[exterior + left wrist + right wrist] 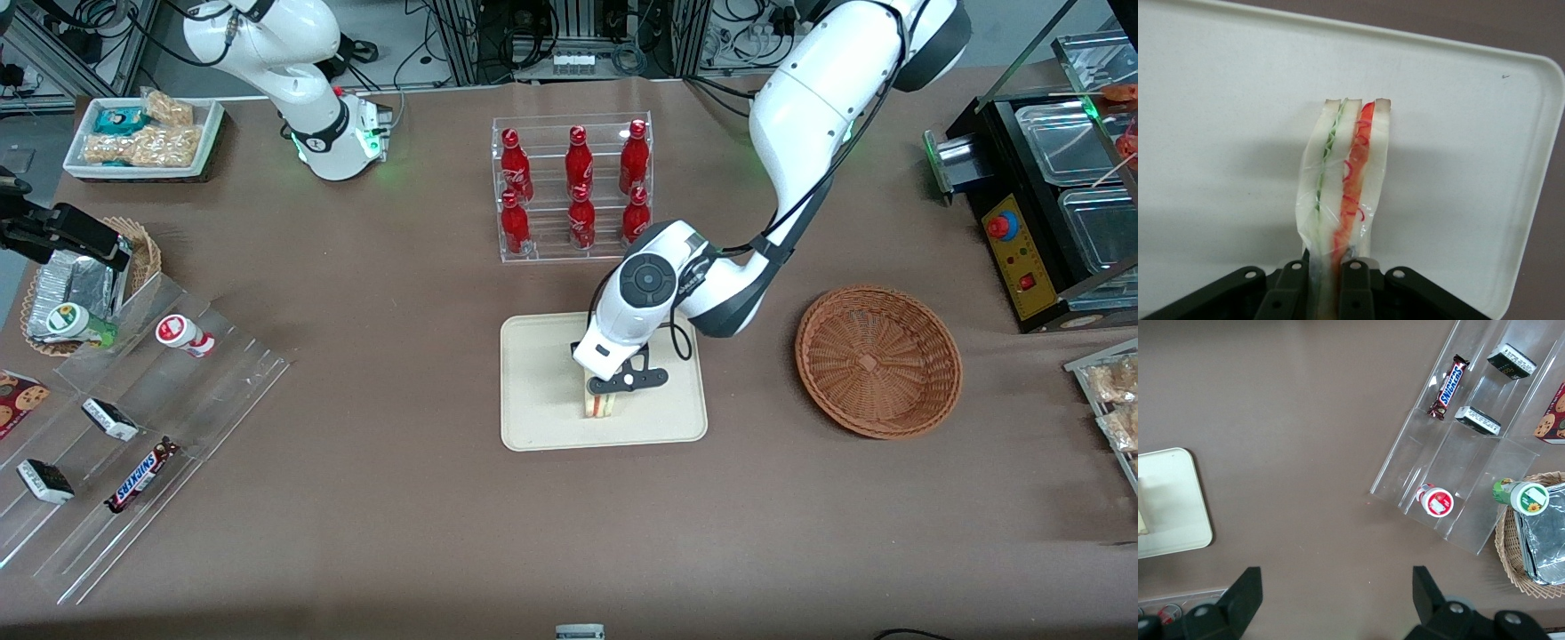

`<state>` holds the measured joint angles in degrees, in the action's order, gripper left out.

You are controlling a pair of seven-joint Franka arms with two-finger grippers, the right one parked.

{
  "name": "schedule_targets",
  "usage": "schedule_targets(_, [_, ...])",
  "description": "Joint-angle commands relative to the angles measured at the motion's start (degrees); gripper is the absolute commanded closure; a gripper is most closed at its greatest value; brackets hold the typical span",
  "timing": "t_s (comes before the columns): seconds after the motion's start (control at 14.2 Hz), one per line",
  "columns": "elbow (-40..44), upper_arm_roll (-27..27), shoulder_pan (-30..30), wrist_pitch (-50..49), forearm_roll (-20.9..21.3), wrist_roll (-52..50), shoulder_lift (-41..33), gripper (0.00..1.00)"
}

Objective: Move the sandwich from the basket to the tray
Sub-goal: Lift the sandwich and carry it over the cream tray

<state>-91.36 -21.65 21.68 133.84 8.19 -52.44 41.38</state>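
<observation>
While our gripper (601,397) pinches the sandwich (1345,183), the wedge stands on the tray (542,391).
We see the basket (878,361) apart, toward our working arm's end of the table.

Counts, front view:
- bottles (579,187), red: 6, in 1 clear rack (573,124), upper centre of frame.
- tray (542,391): 1, centre.
- sandwich (601,406): 1, on the tray.
- gripper (1327,277): 1, over the tray, fingers clamped on the sandwich.
- basket (878,360): 1, plus 1 smaller wicker basket (147,249).
- Snickers bar (140,476): 1.
- small black-and-white packs (110,419): 2.
- lidded cups (185,336): 2.
</observation>
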Motion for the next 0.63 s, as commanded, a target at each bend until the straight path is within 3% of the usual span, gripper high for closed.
schedule_targets(0.0, [1.98, 0.56, 0.99, -0.07, 0.87, -1.0, 1.86, 0.83])
schedule_targets(0.07, [1.98, 0.56, 0.99, -0.07, 0.78, -1.09, 1.78, 0.7])
schedule_targets(0.14, [1.98, 0.56, 0.91, -0.16, 0.78, -1.7, 1.52, 0.31])
schedule_targets(0.21, [2.15, 0.56, 0.82, -0.42, 0.86, -2.05, 1.08, 0.0])
schedule_targets(0.56, [4.17, 0.47, -0.59, -8.31, 0.43, -1.88, -6.02, 0.0])
